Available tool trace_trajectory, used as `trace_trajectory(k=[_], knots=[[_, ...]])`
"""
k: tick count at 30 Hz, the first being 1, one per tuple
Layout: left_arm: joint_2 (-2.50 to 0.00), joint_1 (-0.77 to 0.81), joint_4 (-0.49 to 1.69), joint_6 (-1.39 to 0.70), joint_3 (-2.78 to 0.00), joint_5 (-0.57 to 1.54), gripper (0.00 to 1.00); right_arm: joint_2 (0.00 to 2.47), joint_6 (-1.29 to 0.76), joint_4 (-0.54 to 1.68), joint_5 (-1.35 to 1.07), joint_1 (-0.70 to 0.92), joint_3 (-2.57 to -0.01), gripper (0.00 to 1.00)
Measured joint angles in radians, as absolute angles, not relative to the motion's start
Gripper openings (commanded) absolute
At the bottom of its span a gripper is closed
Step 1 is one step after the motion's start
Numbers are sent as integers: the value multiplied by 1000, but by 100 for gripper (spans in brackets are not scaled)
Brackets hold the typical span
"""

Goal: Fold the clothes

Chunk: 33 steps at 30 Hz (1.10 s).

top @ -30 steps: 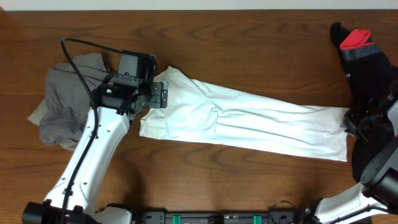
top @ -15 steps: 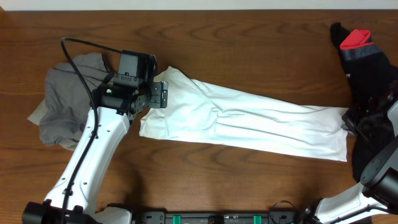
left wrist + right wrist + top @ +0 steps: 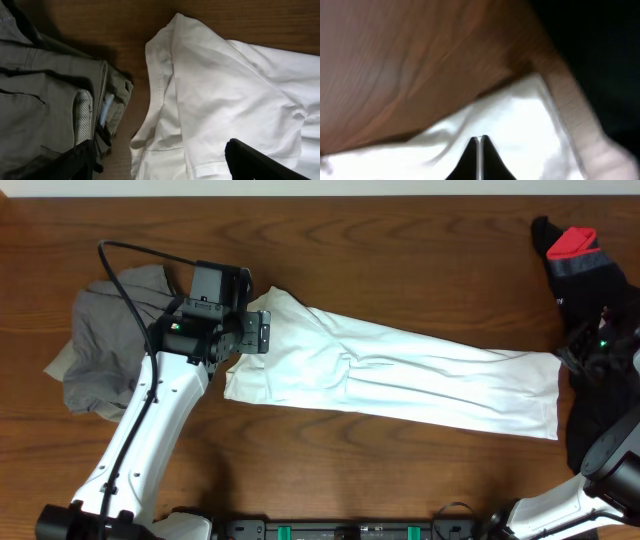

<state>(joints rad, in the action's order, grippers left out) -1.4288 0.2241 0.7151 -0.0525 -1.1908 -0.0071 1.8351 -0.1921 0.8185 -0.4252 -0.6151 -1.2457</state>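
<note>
Where the two pincers face each other across the table (image 3: 400, 250), one item lies between them: the white T-shirt (image 3: 400, 375), laid flat as a long narrow band.

- Long axis: it runs from the left pincer (image 3: 264, 332) to the right pincer (image 3: 479, 145), slightly slanted. The end at the left pincer sits farther from the arm bases than the end at the right pincer.
- Left end: a seamed edge lies directly beneath the left pincer, which hangs above it. Its fingers (image 3: 260, 162) are spread wide and grip nothing.
- Right end: a hemmed corner lies under the right pincer. Its fingertips are drawn together, with only a thin pale line between them. Whether cloth is caught there cannot be told.
- Behind the left pincer, just beside the shirt's edge: a rumpled grey-khaki garment (image 3: 100, 345) in a heap, partly under the left arm.
- Beyond the right pincer, toward the table's far corner: a black-and-red garment (image 3: 590, 270), its dark cloth close to the shirt's end and partly under the right arm.
- Bare wood borders both long edges of the band.
</note>
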Motion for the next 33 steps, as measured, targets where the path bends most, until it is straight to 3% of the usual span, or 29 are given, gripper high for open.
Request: trace_trajectory(k=[3, 9, 15, 17, 20, 33], knots=[[-1429, 224, 714, -52, -1191, -7, 84, 1835, -181, 923, -371, -615, -1246, 39], [-1429, 224, 708, -52, -1191, -7, 84, 1835, -205, 903, -229, -615, -1202, 44], [-1429, 224, 707, -52, -1191, -7, 84, 1835, -236, 843, -181, -615, -1141, 33], [-1429, 224, 707, -52, -1191, -7, 84, 1835, -249, 831, -177, -615, -1124, 24], [-1429, 224, 706, -52, -1191, -7, 84, 1835, -265, 817, -176, -615, -1105, 1], [-1429, 224, 706, -52, -1191, -7, 84, 1811, -157, 636, -402, -637, -1142, 1]])
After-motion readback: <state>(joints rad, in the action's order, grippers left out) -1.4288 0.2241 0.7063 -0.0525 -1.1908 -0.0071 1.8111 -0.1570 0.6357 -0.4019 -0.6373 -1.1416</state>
